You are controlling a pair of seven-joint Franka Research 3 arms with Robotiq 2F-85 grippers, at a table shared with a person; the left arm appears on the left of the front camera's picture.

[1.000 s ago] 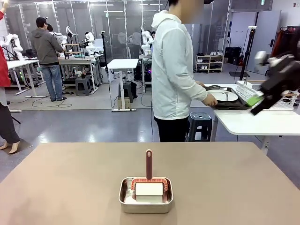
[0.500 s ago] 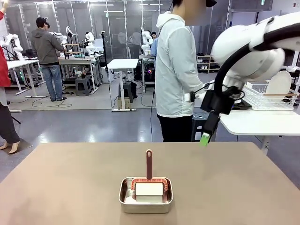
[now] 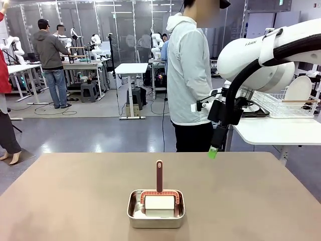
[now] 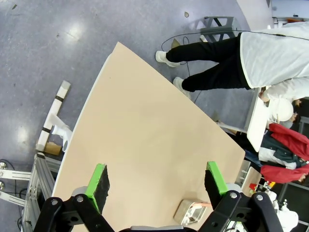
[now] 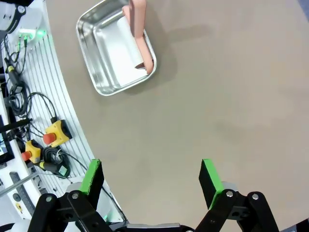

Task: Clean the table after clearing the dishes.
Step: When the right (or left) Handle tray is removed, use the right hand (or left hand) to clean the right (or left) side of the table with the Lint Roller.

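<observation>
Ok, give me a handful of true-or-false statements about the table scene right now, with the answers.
1. A steel pan holding a red-handled tool sits on the tan table. True.
2. The right gripper is shut on that tool. False: it is open and empty, above bare tabletop apart from the pan.
3. Plates lie on the tan table. False: a white plate stands in the wire rack on the white table.
4. The left gripper is open. True.
5. A person stands at the tan table's far side. True.
</observation>
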